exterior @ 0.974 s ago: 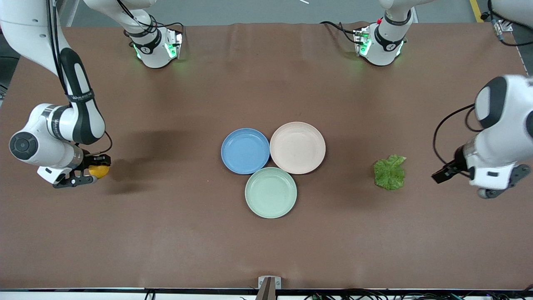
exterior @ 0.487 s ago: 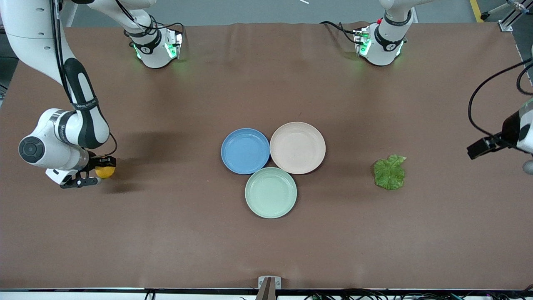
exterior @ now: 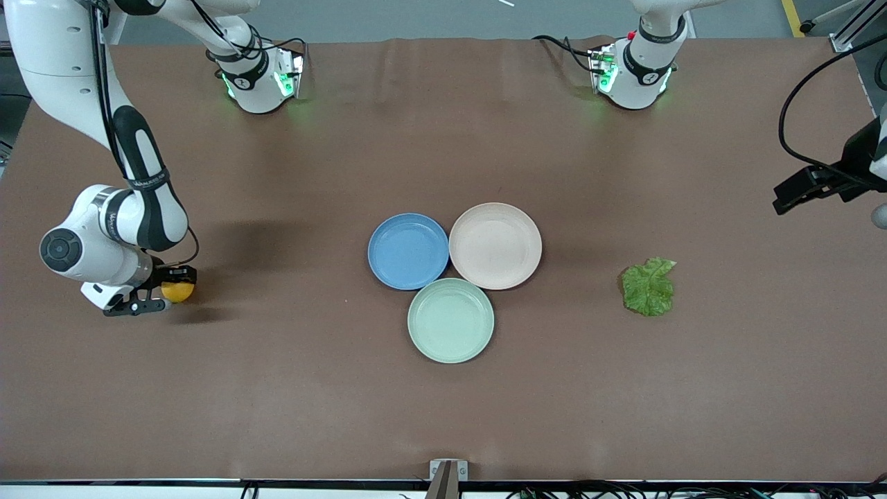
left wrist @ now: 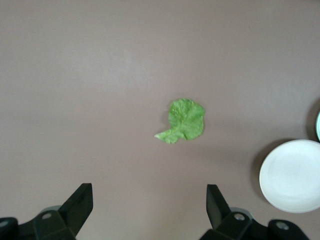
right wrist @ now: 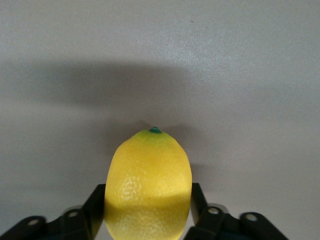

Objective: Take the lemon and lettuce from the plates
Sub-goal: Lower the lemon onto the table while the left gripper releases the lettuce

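— Since half a second ago, what has shifted?

— Mostly the left arm: it has drawn up toward the upper right edge of the front view, so only a dark bracket and cable show there now. The right arm has crept slightly toward the centre along the table, low in the left part of that view.

— What is the right gripper (exterior: 161, 296) doing?

— Its fingers (right wrist: 97, 200) are clamped on the lemon (exterior: 176, 292), one on each side, as the right wrist view shows. The lemon (right wrist: 148, 184) sits low over the brown table (exterior: 277, 402), at the right arm's end, well apart from the plates.

— And the left gripper (left wrist: 150, 205)?

— In the left wrist view its two dark fingers (left wrist: 80, 202) stand wide apart with nothing between them, high over the table. The lettuce (left wrist: 184, 120) lies flat on the cloth below.

— Where is the lettuce in the front view?

— The lettuce (exterior: 648, 286) is at right of centre, on bare table toward the left arm's end, near but not touching the beige-pink plate (exterior: 495, 245).

— The plates?

— The blue plate (exterior: 408, 250) and the beige-pink one sit side by side mid-frame, rims touching. A mint-green plate (exterior: 450, 320) lies just below them, nearer the camera. All three hold nothing.
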